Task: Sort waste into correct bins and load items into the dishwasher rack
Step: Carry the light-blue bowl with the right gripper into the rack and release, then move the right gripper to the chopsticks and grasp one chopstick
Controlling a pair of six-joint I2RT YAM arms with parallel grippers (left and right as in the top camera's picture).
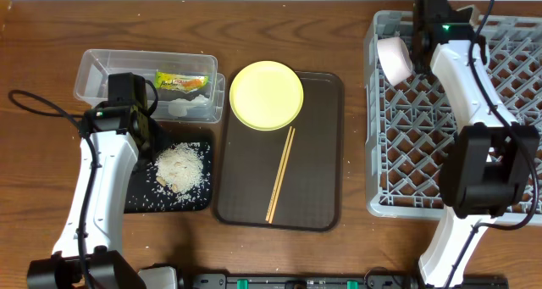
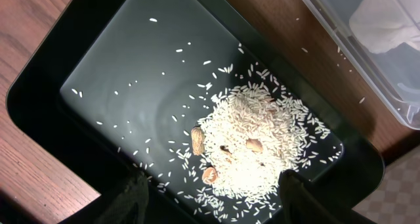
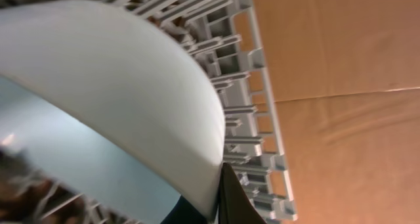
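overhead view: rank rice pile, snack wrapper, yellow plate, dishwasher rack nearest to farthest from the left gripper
1. rice pile, in the black tray
2. snack wrapper, in the clear tub
3. yellow plate, on the brown tray
4. dishwasher rack, far right

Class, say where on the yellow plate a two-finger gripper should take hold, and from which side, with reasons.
The rim at its far edge, from above: the yellow plate lies flat, too wide to span, and seems to overlap the lip of the brown tray there, leaving room for a finger underneath.
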